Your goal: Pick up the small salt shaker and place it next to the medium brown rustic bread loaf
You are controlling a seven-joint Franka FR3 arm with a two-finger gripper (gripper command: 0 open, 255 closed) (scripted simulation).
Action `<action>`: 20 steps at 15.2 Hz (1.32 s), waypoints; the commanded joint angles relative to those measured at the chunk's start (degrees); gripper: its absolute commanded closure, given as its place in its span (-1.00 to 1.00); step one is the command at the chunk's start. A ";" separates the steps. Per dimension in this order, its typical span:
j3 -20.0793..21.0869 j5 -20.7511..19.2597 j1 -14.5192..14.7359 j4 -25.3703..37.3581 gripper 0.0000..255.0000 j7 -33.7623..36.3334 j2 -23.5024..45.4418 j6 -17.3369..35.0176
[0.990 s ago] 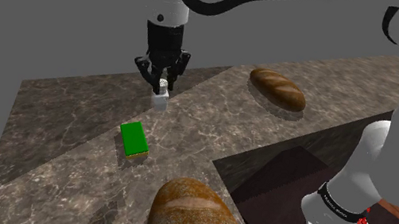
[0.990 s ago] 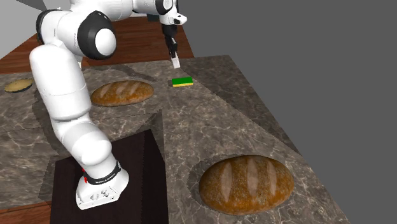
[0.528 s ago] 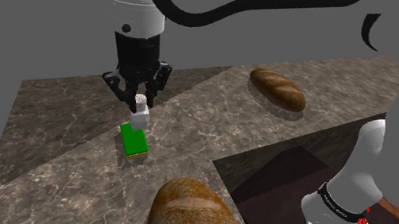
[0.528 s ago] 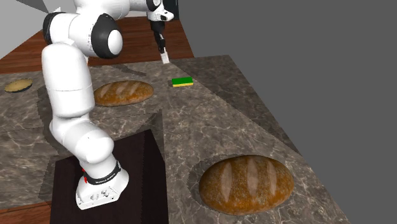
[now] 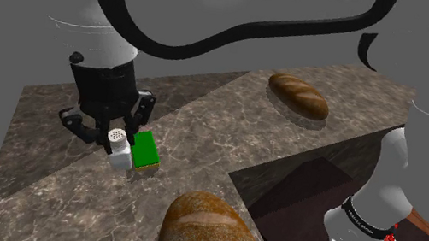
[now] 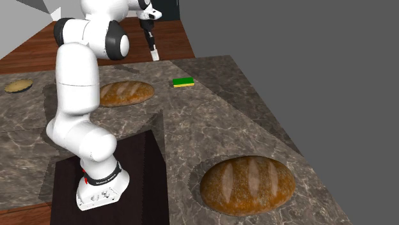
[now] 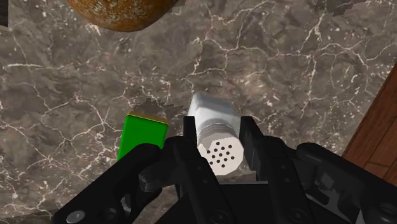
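A small white salt shaker (image 5: 120,154) with a perforated cap hangs above the marble counter, and my black gripper (image 5: 115,140) is shut on it. In the wrist view the fingers (image 7: 191,137) clasp the shaker (image 7: 215,121) on both sides, cap toward the camera. A round brown crusty loaf (image 5: 205,235) lies at the counter's near end in the shoulder view, beyond the gripper (image 7: 219,128) in the wrist view as the loaf (image 7: 121,13). In the second exterior view the gripper (image 6: 153,52) and shaker (image 6: 155,57) hover behind that loaf (image 6: 126,93), toward its right end.
A green sponge (image 5: 145,150) lies on the counter right beside the shaker, also seen as the sponge (image 7: 143,133) and the sponge (image 6: 183,82). A longer loaf (image 5: 298,95) rests at the far end. The dark stand (image 5: 314,198) sits at lower right. A wooden floor (image 7: 375,133) borders the counter.
The gripper has carried the shaker toward the shoulder view's lower left, from beyond the green sponge to just beside it. In the second exterior view it moved left. The grip stayed shut.
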 commanded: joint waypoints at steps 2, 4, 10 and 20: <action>0.00 -0.10 0.05 -1.99 1.00 0.43 0.13 2.12; -0.03 -0.07 -0.14 -3.77 1.00 0.48 -0.02 3.74; -0.15 -0.15 -0.54 -8.48 1.00 0.68 -0.06 8.38; -0.48 -0.73 -0.84 -14.61 1.00 1.17 1.05 15.51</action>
